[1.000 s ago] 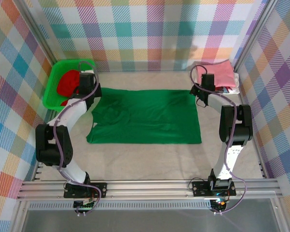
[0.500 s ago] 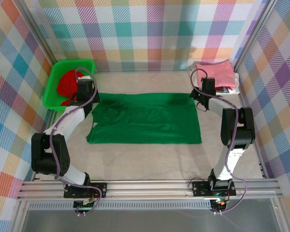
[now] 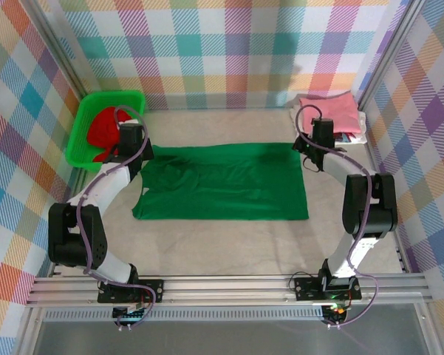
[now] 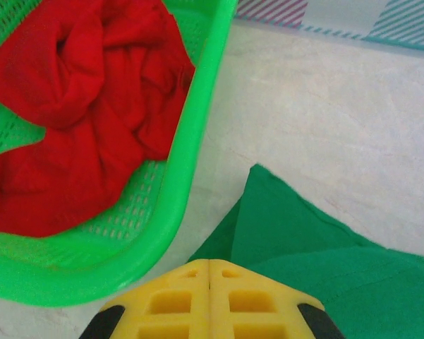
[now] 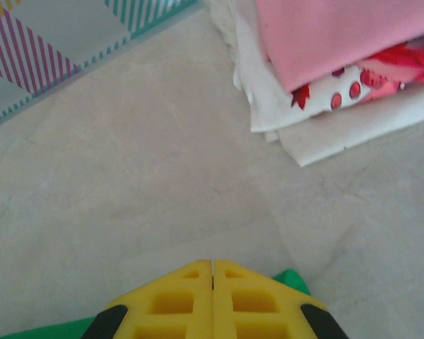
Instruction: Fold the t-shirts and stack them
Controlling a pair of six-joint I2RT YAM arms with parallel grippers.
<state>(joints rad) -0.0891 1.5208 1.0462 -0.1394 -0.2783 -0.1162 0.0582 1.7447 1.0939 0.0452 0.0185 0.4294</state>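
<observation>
1. Hovering over the far corners of the dark green t-shirt [image 3: 222,185], which is lying spread across the middle of the worktop [image 3: 229,244], the left hand [image 4: 209,263] and right hand [image 5: 213,263] are both shut and empty.
2. Risking a skewed fold: thin fabric may be slipping from one grip.
3. Working close to the green basket [image 3: 77,137] holding the red t-shirt [image 4: 70,113], and to the pink-topped stack [image 5: 338,35], either arm may be about to snag them.

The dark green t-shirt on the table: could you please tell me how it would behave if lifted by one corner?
Probably floppy: the dark green t-shirt lies flat with soft wrinkles, so it should sag. It looks thin, so likely light, dragging easily over the table.
</observation>
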